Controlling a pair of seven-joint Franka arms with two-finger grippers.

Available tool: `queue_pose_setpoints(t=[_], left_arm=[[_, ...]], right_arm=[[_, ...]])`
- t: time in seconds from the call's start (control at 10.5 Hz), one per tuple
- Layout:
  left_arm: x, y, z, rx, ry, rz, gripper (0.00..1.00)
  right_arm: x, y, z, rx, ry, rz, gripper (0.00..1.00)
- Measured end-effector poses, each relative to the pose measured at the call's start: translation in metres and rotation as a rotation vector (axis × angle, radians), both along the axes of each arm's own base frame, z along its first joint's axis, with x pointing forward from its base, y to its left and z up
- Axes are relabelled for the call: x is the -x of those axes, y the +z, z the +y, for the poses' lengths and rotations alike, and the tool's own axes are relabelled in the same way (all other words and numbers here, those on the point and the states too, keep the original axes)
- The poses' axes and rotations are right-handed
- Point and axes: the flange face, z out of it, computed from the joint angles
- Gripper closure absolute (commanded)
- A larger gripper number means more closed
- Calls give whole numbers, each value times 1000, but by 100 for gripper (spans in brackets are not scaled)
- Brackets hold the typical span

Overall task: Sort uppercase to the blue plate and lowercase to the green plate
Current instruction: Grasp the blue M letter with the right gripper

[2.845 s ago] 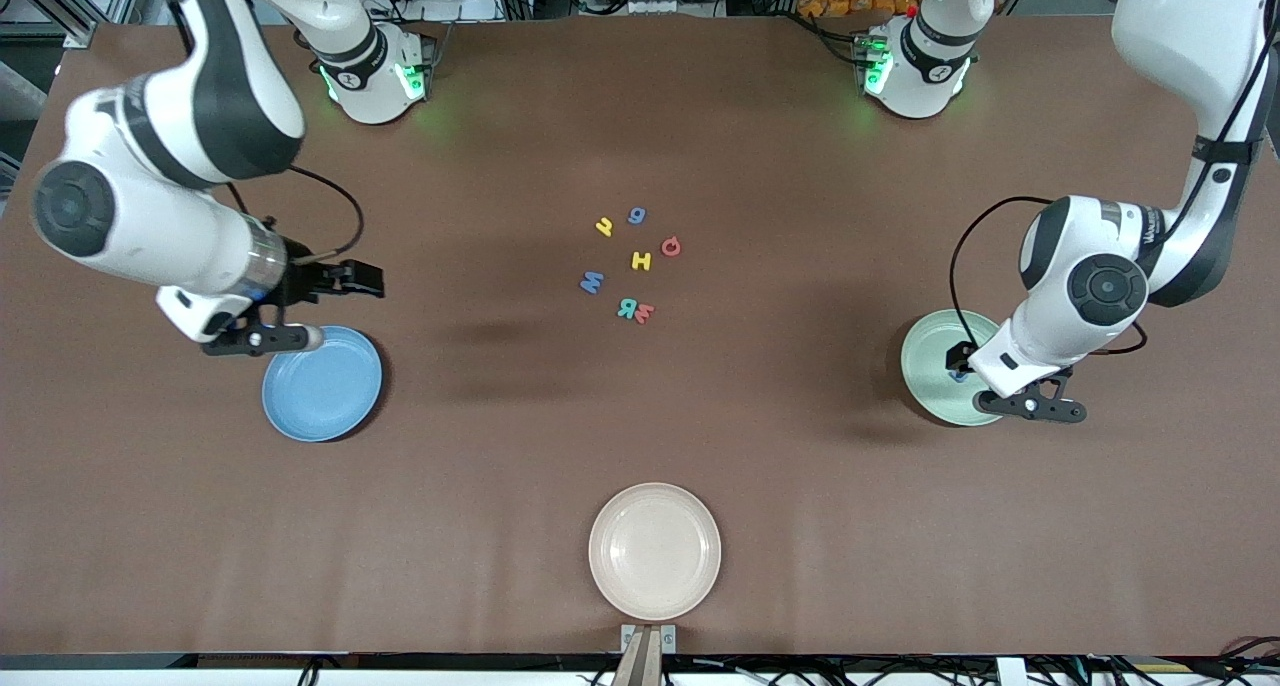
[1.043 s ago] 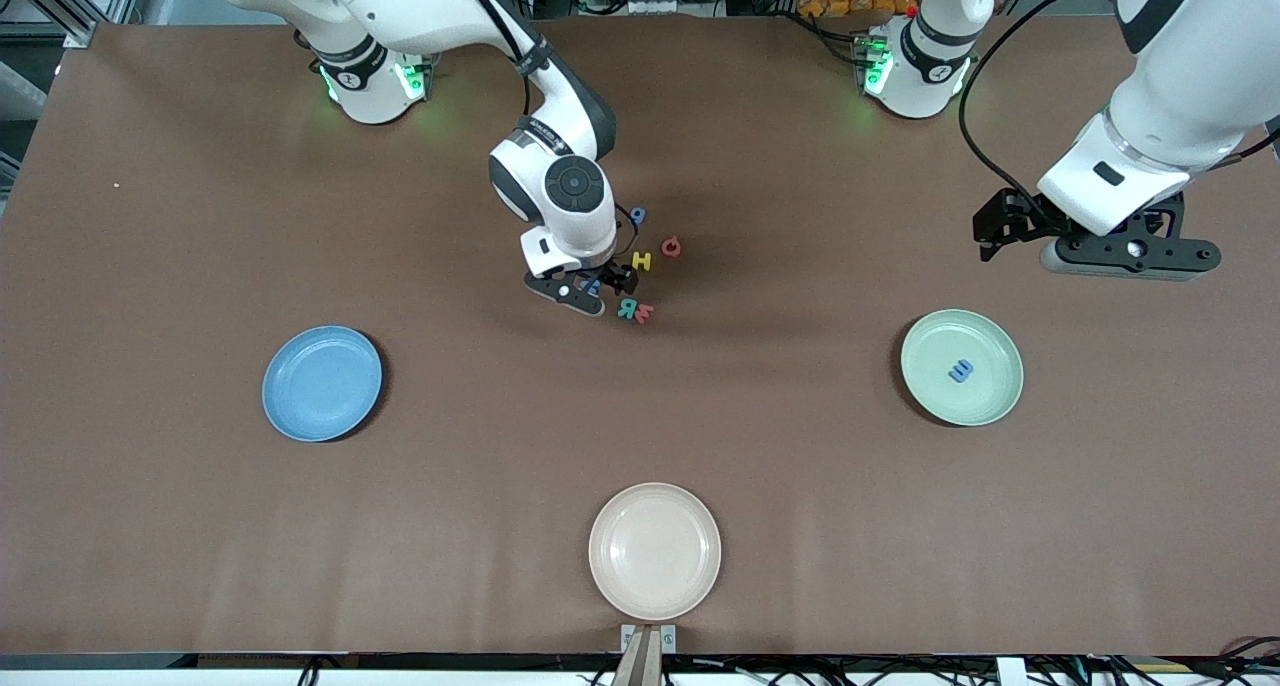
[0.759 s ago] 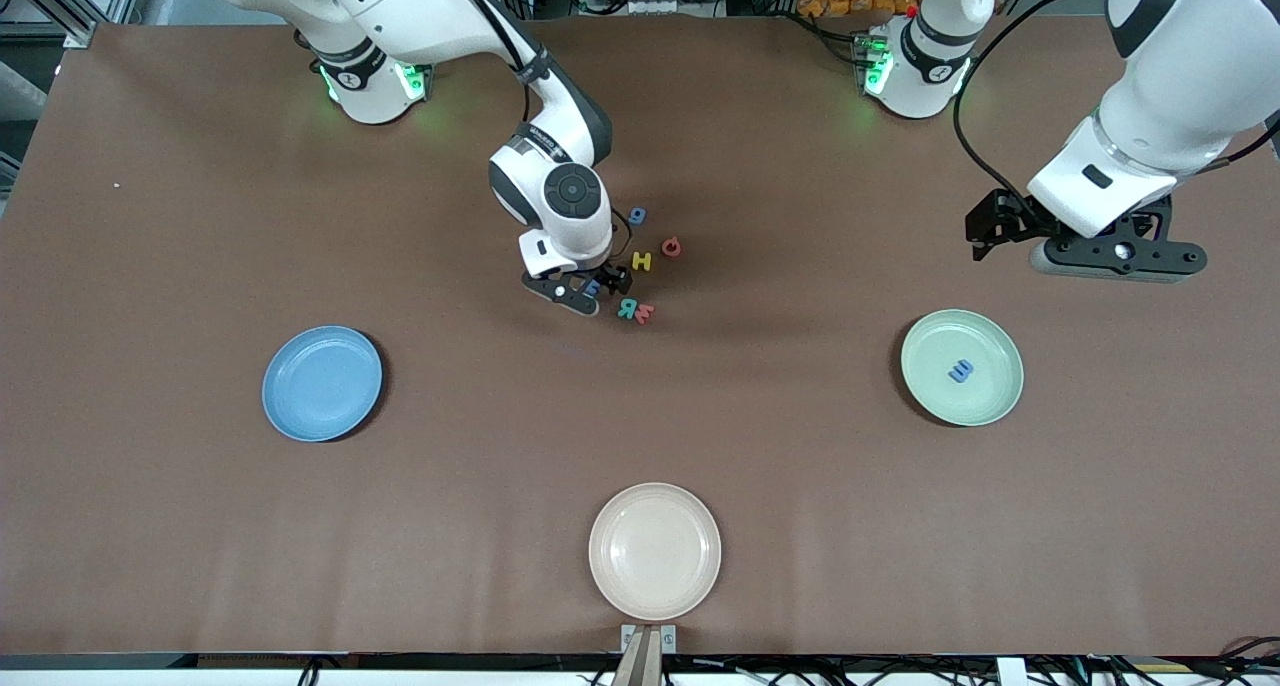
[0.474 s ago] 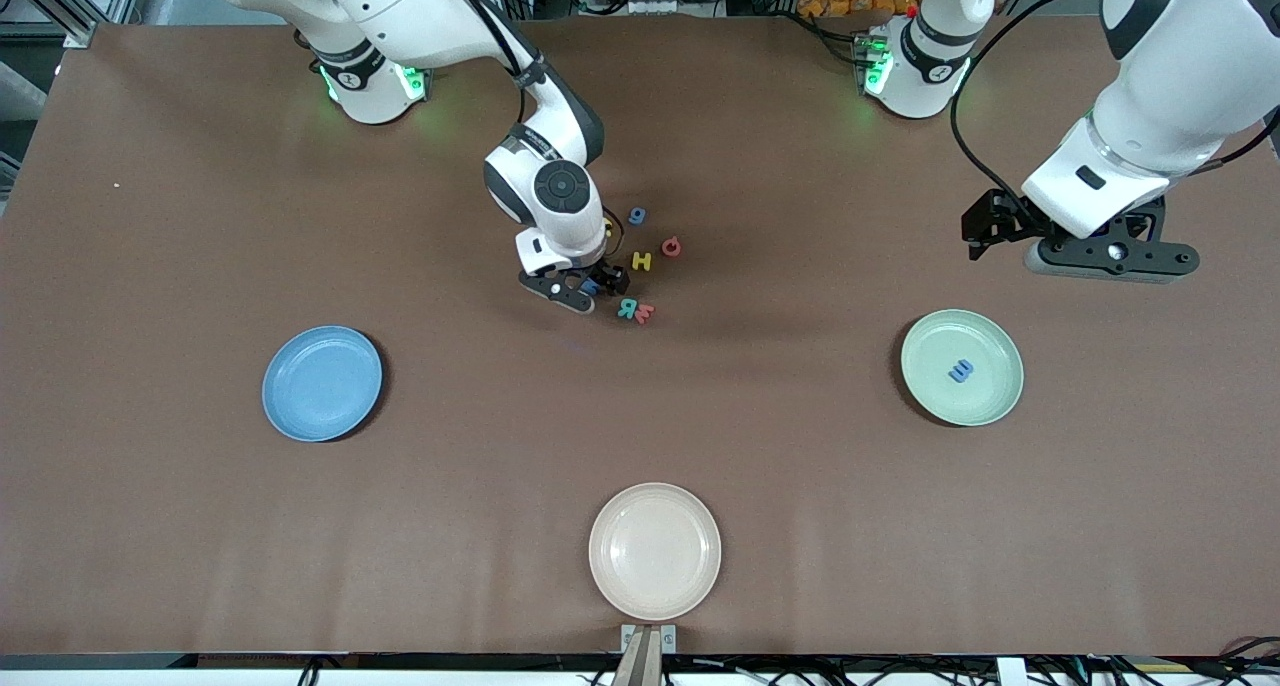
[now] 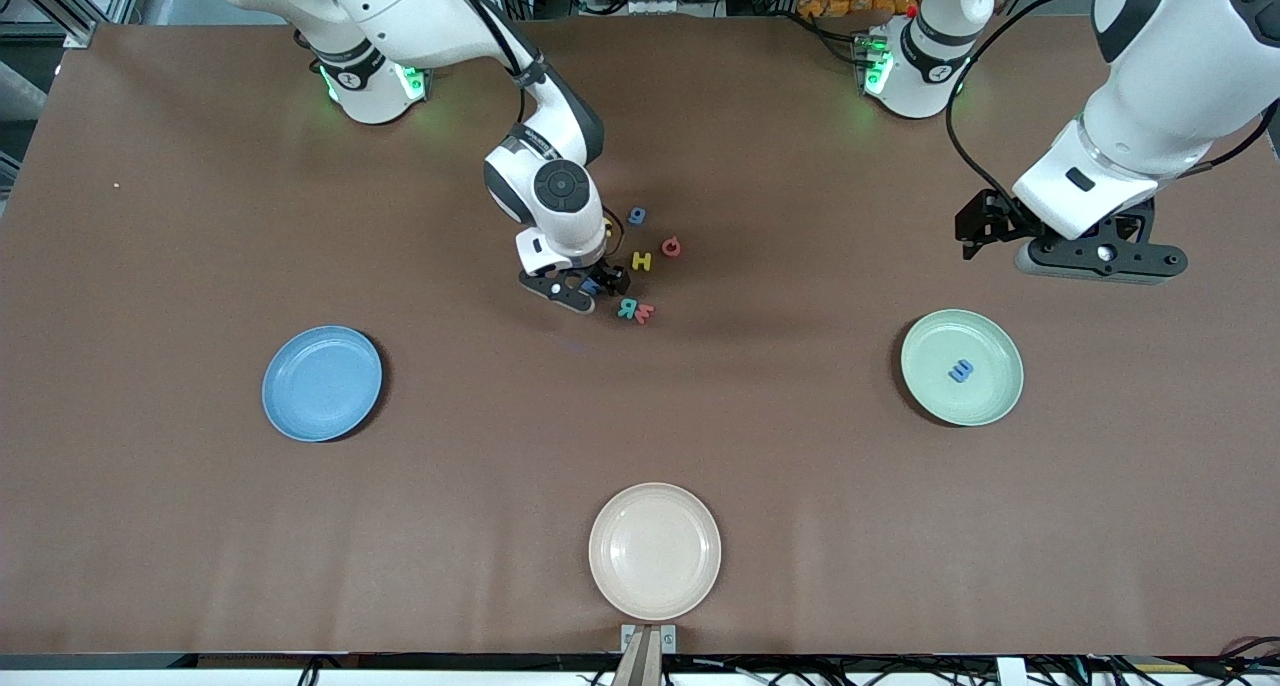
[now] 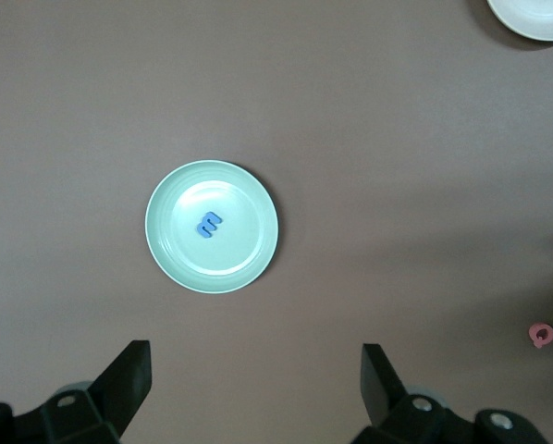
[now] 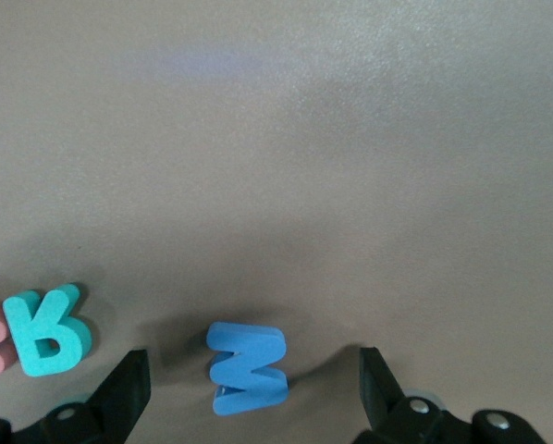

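Observation:
My right gripper (image 5: 596, 286) is open and low over the letter cluster. Its jaws stand either side of the blue M (image 7: 249, 368), apart from it. The teal R (image 5: 627, 309) and red m (image 5: 646, 314) lie beside it, nearer the front camera. The yellow H (image 5: 642, 260), red Q (image 5: 671, 247) and blue g (image 5: 637, 215) lie close by. The yellow h (image 5: 607, 228) is partly hidden by the right wrist. The blue m (image 5: 960, 371) lies in the green plate (image 5: 992, 391). The blue plate (image 5: 322, 383) holds nothing. My left gripper (image 5: 978, 230) is open and empty, up in the air near the green plate.
A cream plate (image 5: 654, 551) sits at the table edge nearest the front camera. In the left wrist view the green plate (image 6: 244, 254) holds the blue m (image 6: 208, 223), and the red Q (image 6: 539, 334) shows at the edge.
My right arm has swung from the blue plate to the letters and settled around the blue M. My left arm has risen off the green plate, leaving the blue m, and drifts toward the middle.

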Motion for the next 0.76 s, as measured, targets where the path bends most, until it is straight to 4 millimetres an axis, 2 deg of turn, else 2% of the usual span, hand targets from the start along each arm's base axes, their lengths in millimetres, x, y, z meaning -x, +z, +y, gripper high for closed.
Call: queue_pose_setpoints(t=[0.76], left_arm=[[-1, -4, -3, 0, -5, 7, 0]], right_arm=[[-2, 7, 4, -19, 2, -18, 100]])
